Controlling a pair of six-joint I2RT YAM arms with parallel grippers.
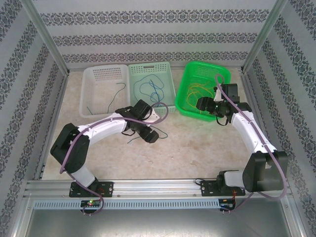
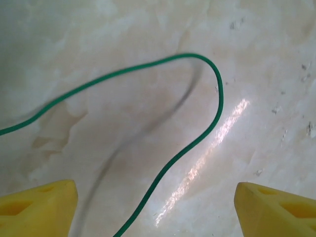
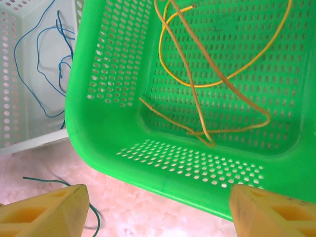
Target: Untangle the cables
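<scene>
A green cable [image 2: 217, 98] lies in a loose arch on the marble table, and its lower end runs down between my left gripper's [image 2: 155, 207] yellow fingers [image 2: 39, 210] without touching either. That gripper is open, low over the table in front of the baskets [image 1: 148, 134]. My right gripper [image 3: 158, 207] is open with nothing in it, hovering at the near wall of the bright green basket [image 3: 197, 177]. Yellow cables [image 3: 222, 79] lie looped together inside that basket. Blue cables [image 3: 39, 74] curl in the mint basket [image 1: 168, 69]. The green cable's end [image 3: 49, 181] shows by the right gripper's left finger.
A white basket [image 1: 91, 79] at the back left holds one thin dark cable [image 1: 118, 91]. All three baskets stand in a row against the back wall. Patterned walls and metal posts close in the table on three sides.
</scene>
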